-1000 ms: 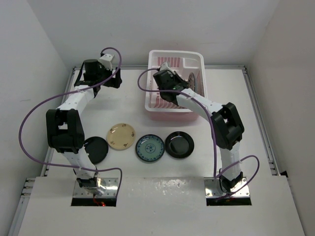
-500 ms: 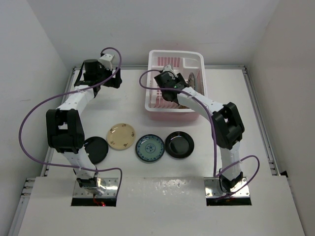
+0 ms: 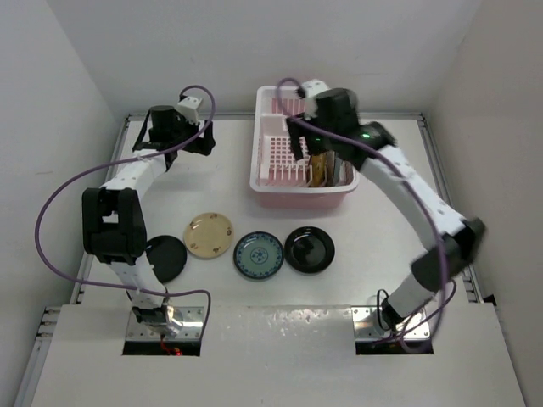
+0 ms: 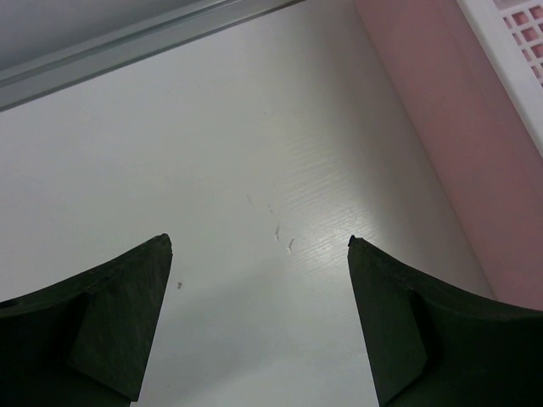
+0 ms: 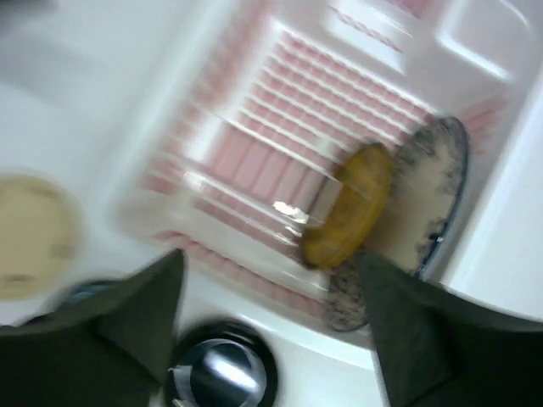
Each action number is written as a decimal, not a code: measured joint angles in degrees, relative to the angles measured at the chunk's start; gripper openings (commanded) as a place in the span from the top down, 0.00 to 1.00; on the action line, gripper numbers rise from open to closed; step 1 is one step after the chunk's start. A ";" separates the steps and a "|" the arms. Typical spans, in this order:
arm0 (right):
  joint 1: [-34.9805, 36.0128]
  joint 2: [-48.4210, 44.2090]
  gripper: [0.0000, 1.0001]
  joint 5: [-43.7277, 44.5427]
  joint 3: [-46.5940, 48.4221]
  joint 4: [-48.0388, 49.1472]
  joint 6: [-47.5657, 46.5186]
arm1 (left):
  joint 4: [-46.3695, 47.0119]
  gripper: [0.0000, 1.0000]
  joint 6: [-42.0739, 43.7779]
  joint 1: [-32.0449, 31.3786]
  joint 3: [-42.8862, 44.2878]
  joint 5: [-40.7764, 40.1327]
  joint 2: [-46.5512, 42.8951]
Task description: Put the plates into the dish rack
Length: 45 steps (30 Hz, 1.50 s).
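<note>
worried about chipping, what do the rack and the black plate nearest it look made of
Rack: likely moulded plastic, matte pink and white, thin slotted grid, rounded rim. Black plate: probably glazed ceramic, given its bright glossy highlights; glossy plastic can't be ruled out.

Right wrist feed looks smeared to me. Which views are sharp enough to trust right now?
Right wrist: motion-blurred throughout, though the yellow plate on edge in the dish rack reads, with a glare spot on a black plate. Left wrist: sharp, soft sheen on the table. Top external: sharp, evenly lit, only the right arm heavily smeared, gripper included.
</note>
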 measured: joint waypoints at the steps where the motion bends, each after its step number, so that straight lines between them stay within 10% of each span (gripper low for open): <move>1: -1.38 -4.07 0.41 -5.51 -2.69 0.46 1.42 | 0.26 0.12 0.00 -0.24 -0.55 0.02 -0.02; 4: -6.56 -21.22 0.50 -18.29 -19.82 3.54 7.19 | 1.64 0.12 -0.02 -1.18 -2.93 0.00 -0.39; 8: -8.87 -35.93 0.28 -24.00 -43.04 3.96 15.63 | 4.74 0.12 -0.50 -2.29 -8.76 -0.52 -2.58; 15: -9.03 -32.98 0.33 -23.69 -69.33 9.33 24.74 | 10.88 0.12 -1.36 -5.09 -19.96 -2.97 -9.35; 22: -10.73 -23.76 0.50 -22.60 -72.11 24.11 28.00 | 10.21 0.12 -2.75 -6.38 -23.47 -5.20 -15.85; 32: -11.32 -18.95 1.00 -23.02 -73.37 33.46 31.39 | 9.38 0.12 -1.29 -6.64 -25.81 -6.69 -20.17; 39: -9.73 -28.79 1.00 -22.49 -74.60 29.03 29.97 | 9.68 0.12 -1.20 -6.69 -26.49 -6.14 -20.17; 45: -2.21 -34.91 1.00 -19.56 -55.25 11.96 21.75 | 11.89 0.12 -0.66 -6.38 -26.49 -5.84 -19.52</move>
